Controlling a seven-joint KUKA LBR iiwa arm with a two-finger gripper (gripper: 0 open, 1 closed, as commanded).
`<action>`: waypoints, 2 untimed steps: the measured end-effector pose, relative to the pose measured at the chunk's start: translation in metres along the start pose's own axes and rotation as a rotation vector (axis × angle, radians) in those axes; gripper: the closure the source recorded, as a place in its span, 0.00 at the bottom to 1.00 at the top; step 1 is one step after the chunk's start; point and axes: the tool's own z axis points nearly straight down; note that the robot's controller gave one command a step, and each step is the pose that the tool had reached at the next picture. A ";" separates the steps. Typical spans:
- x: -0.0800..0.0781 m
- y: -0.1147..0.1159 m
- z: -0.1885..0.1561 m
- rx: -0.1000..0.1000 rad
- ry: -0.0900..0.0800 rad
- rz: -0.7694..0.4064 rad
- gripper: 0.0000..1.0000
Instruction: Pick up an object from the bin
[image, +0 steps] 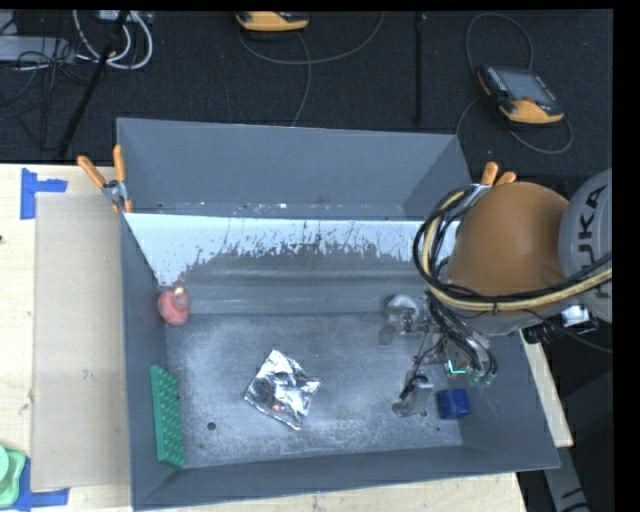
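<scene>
1. Orientation. We read the bin (300, 185) as a clock face, with 12 o'clock at the far wall.

2. Arm. The arm reaches in from 3 o'clock. Its orange cover (505, 245) and looped cables hang over the bin's 3 o'clock corner. The gripper (410, 393) is low over the floor at about 4 o'clock.

3. Claw state. We cannot tell whether the claw is released or clenched, because the tip is thin and dark against the floor. We see nothing gripped in it.

4. Nearest thing. A small blue block (454, 403) lies on the floor just beside the gripper, on its 3 o'clock side. We judge it the likeliest pick, since it lies nearest the gripper, though against the foot of the 3 o'clock wall.

5. Other contents.
- A crumpled silver foil packet (283, 388) lies near 6 o'clock, well apart from the gripper.
- A pink round piece (175, 306) rests at 9 o'clock, where the floor meets the sloped wall.
- A flat green strip (167, 415) lies along the wall at 8 o'clock. We judge it awkward to grasp there.

6. Status. We judge that the pick is not yet made. The gripper needs to shift toward 3 o'clock to centre on the block.
</scene>
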 end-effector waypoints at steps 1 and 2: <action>0.011 -0.083 0.126 0.001 -0.004 -0.168 0.00; 0.024 -0.132 0.035 0.004 -0.011 -0.433 0.00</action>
